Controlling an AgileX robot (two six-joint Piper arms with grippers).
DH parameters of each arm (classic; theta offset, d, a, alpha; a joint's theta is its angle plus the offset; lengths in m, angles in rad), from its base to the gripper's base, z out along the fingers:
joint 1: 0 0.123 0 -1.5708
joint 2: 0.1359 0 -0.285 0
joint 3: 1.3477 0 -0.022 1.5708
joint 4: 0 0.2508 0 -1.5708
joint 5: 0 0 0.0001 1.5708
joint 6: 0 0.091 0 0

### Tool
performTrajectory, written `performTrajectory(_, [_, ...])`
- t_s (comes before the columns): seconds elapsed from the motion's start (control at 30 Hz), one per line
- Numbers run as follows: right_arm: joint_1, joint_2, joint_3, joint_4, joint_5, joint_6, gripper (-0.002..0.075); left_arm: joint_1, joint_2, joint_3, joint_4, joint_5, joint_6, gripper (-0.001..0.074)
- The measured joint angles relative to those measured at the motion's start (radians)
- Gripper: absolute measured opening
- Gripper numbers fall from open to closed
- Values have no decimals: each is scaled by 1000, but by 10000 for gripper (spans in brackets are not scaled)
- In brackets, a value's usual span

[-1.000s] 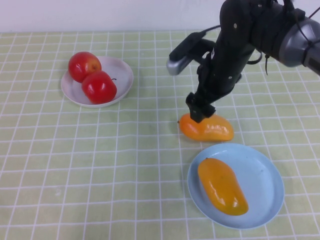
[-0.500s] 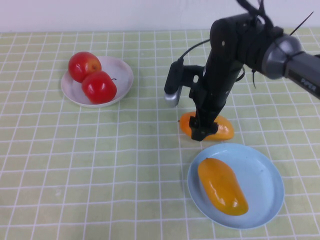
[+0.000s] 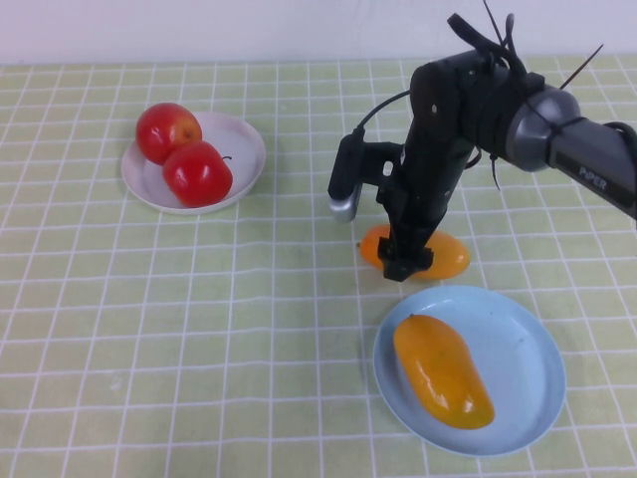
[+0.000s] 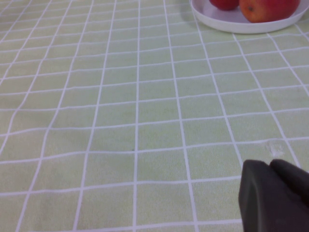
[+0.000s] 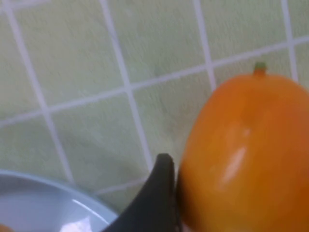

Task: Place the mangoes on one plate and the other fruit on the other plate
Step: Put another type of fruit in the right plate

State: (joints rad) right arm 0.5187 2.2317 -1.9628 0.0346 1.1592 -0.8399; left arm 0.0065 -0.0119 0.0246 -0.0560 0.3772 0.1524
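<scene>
One mango (image 3: 445, 256) lies on the tablecloth just behind the light blue plate (image 3: 528, 398), which holds the other mango (image 3: 441, 370). My right gripper (image 3: 408, 255) is down over the loose mango, open, its jaws astride the fruit. In the right wrist view one dark fingertip (image 5: 157, 198) rests against the mango (image 5: 246, 159); the other finger is hidden. Two red apples (image 3: 167, 129) (image 3: 197, 172) sit on the white plate (image 3: 244, 149) at the back left. My left gripper (image 4: 273, 193) is shut and empty, low over bare cloth.
A green checked cloth covers the table. In the left wrist view the white plate (image 4: 231, 23) with both apples (image 4: 268, 8) lies well ahead of the left gripper. The blue plate's rim (image 5: 43, 203) sits close to the right fingertip.
The right gripper has come down from above the loose mango and turned, so its jaws now straddle the fruit. The mango, plates and apples have stayed put.
</scene>
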Motion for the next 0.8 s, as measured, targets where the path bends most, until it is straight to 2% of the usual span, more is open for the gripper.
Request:
performTrajectory(0.2, [-2,23,0,-22,-2,33,634,0,0,0,0,0,0,-1])
performTrajectory(0.33, [-2,25,0,-22,-6,69,517,0,0,0,0,0,0,-1])
performTrajectory(0.5, [-2,1,0,-24,-6,122,509,0,0,0,0,0,0,-1])
performTrajectory(0.67, [-4,-95,0,-26,-2,374,509,0,0,0,0,0,0,-1])
performTrajectory(0.8, [-4,-211,43,-43,26,716,509,0,0,0,0,0,0,-1])
